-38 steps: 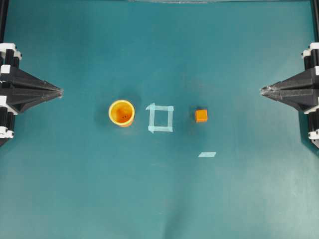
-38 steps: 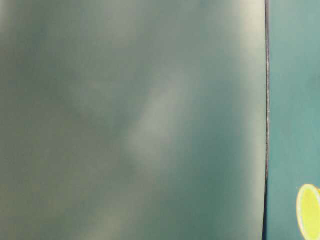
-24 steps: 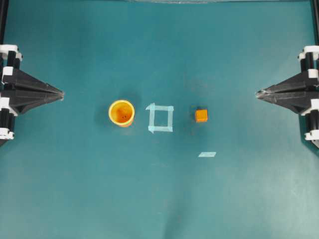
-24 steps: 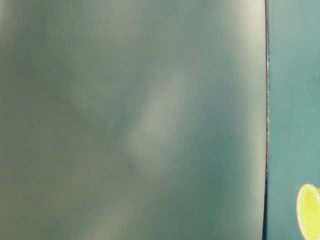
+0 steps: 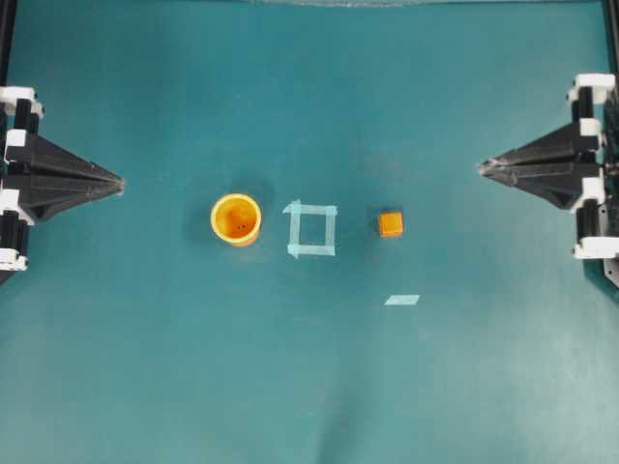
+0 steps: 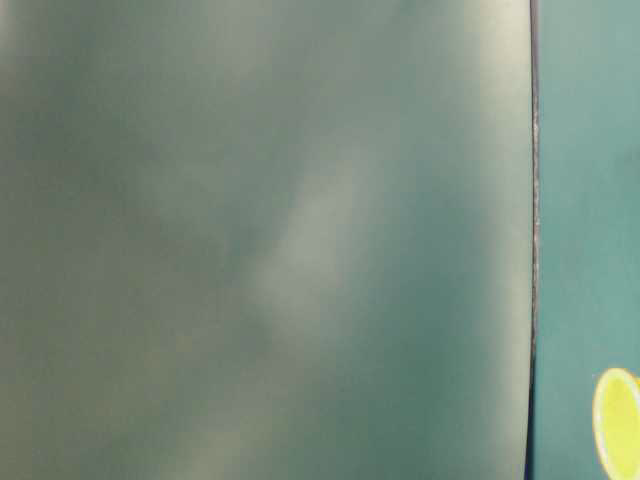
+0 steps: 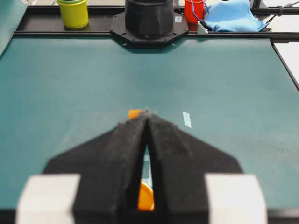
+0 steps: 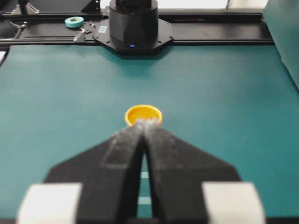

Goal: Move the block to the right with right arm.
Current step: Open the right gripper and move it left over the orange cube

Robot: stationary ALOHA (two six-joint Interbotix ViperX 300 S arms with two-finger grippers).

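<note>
Right tool (image 5: 481,168), tips together and empty, points toward block (image 5: 391,224); cup (image 5: 236,219) and tape square (image 5: 311,230) lie beyond.

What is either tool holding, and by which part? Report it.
Nothing. Left tool and right tool are both shut on nothing; the block sits untouched on the table.

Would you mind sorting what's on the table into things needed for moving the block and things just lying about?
Needed: the block; the right gripper, its fingertips together.

Lying about: orange cup; tape square; tape strip; left gripper.
</note>
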